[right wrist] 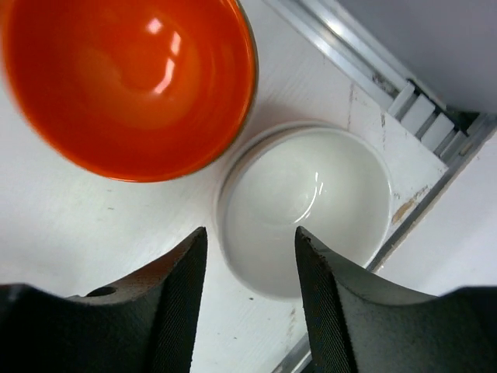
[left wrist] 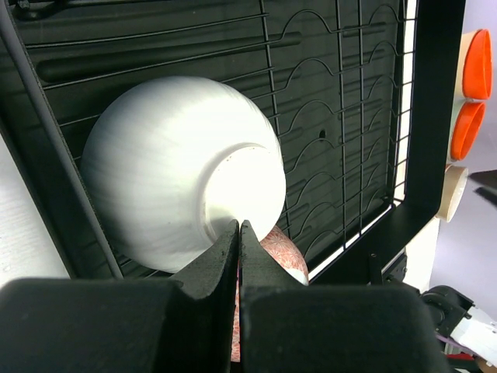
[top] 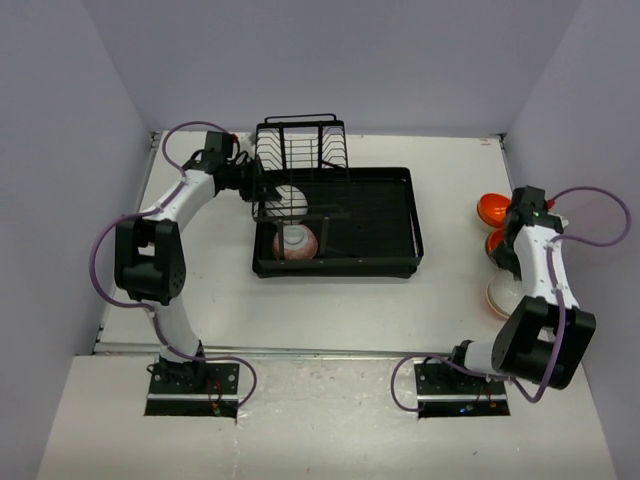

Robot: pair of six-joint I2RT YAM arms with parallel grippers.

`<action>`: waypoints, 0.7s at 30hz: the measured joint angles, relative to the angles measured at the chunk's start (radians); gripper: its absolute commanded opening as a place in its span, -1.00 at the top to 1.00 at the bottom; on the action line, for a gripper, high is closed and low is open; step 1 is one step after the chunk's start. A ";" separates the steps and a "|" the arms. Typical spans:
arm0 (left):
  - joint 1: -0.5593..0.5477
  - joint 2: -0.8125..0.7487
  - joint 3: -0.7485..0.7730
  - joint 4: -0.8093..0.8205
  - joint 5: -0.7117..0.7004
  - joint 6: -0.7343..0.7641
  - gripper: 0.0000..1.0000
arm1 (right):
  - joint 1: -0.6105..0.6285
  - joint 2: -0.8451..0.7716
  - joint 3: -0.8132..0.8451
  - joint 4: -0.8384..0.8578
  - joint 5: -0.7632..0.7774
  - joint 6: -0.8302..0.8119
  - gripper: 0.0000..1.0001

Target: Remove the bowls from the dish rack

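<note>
Left wrist: left fingers [left wrist: 233, 245] closed at matte white bowl [left wrist: 155, 163]; right wrist: right fingers [right wrist: 180, 287] spread over glossy bowl [right wrist: 311, 202].

The white table [top: 450, 310] carries the black dish rack [top: 385, 262] at its middle, set flat on the surface. Well apart from it, along the table's right edge, two orange bowls [top: 491, 209] sit one behind the other, with a cream bowl [top: 499, 297] nearer the arm bases. From the right wrist, one orange bowl stands mouth-up just beside a white bowl [right wrist: 307, 202], close to the metal edge rail [right wrist: 353, 58].
</note>
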 measured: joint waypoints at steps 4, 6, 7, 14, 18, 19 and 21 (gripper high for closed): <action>0.000 0.000 0.000 0.000 -0.001 0.000 1.00 | 0.008 -0.067 0.126 -0.029 -0.013 0.004 -0.07; 0.000 0.000 0.000 0.000 -0.001 0.000 1.00 | 0.028 -0.084 0.220 -0.040 -0.043 0.008 -0.12; 0.000 0.000 0.000 0.000 -0.002 0.000 1.00 | 0.045 -0.086 0.271 -0.041 -0.068 0.012 -0.13; 0.000 -0.010 0.000 -0.003 -0.037 0.000 1.00 | 0.206 0.000 0.587 -0.044 -0.264 0.015 -0.20; 0.002 -0.035 0.000 -0.016 -0.082 0.000 1.00 | 0.235 0.091 0.638 -0.019 -0.398 0.014 -0.21; 0.003 -0.040 0.000 -0.019 -0.091 0.000 1.00 | 0.240 0.117 0.638 -0.019 -0.431 0.014 -0.21; 0.005 -0.049 0.004 -0.024 -0.103 0.000 1.00 | 0.248 0.161 0.633 -0.012 -0.488 0.013 -0.21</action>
